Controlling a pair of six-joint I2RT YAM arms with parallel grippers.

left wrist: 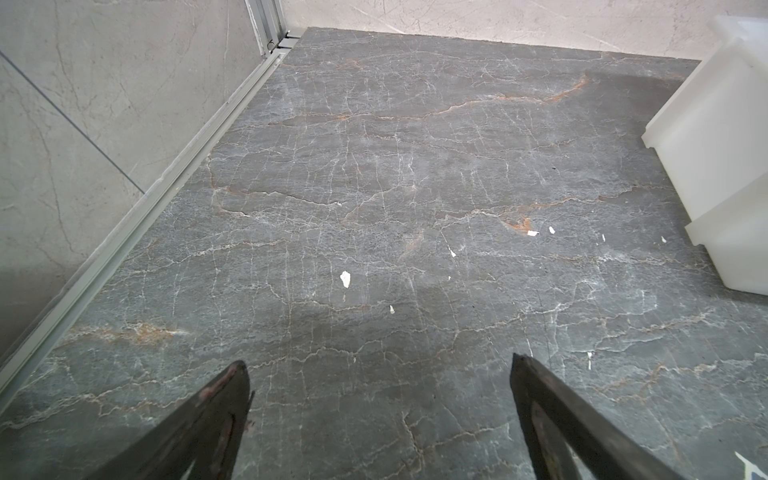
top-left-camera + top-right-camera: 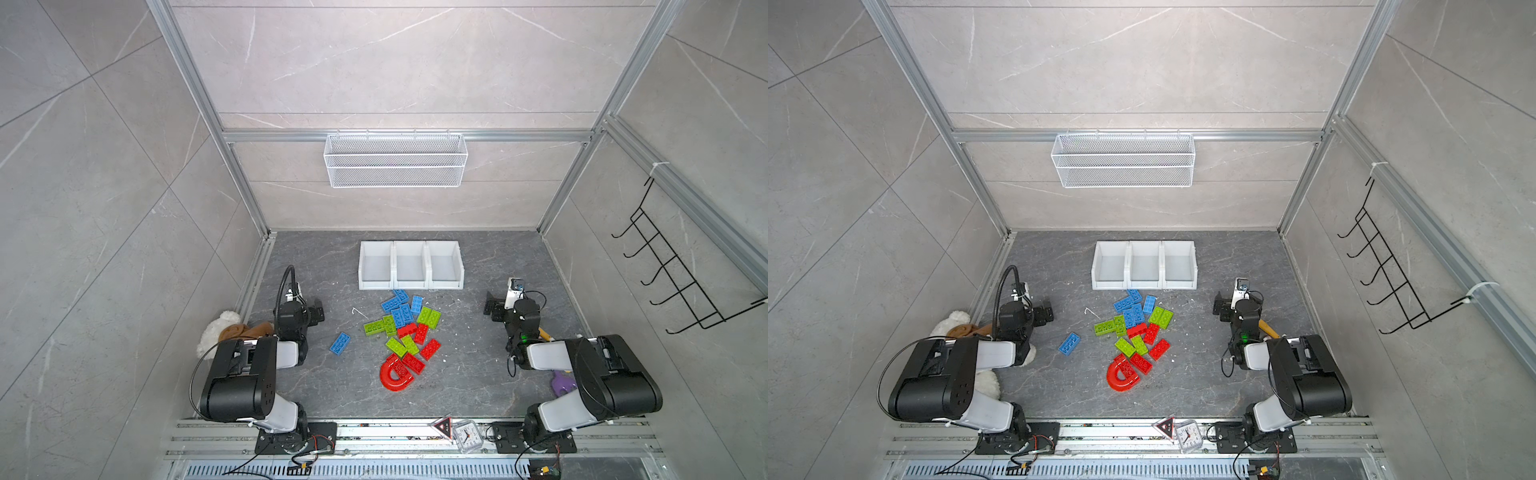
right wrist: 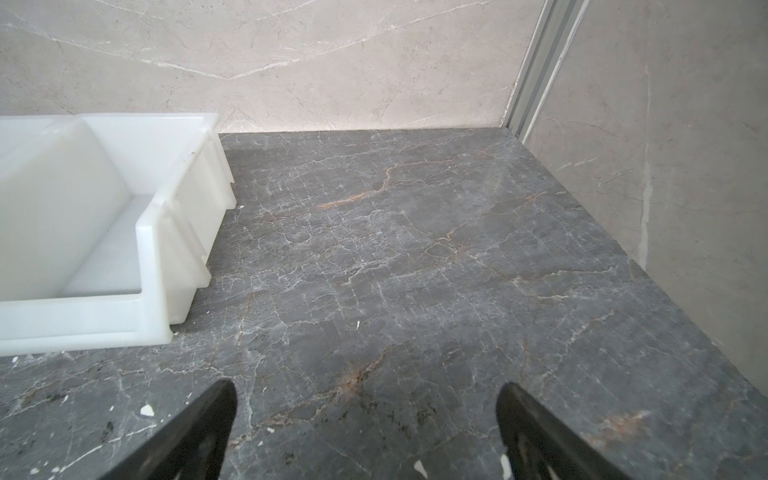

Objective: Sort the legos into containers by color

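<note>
Blue [image 2: 398,305], green [image 2: 380,326] and red legos [image 2: 419,332] lie heaped mid-floor in both top views, with a red arch piece [image 2: 392,376] at the near end. One blue lego [image 2: 340,343] lies apart to the left. Three white containers [image 2: 409,286] stand in a row behind the heap, all bare inside. My left gripper [image 2: 316,311] hovers left of the heap, open over bare floor [image 1: 378,360]. My right gripper [image 2: 492,307] hovers to the right, also open with nothing between its fingers [image 3: 368,383]. A container wall [image 3: 183,232] shows in the right wrist view.
A plush toy [image 2: 220,328] lies by the left arm and a purple object [image 2: 561,384] by the right arm. A small clock [image 2: 467,436] and a red triangle [image 2: 442,426] sit on the front rail. A wire basket [image 2: 395,160] hangs on the back wall.
</note>
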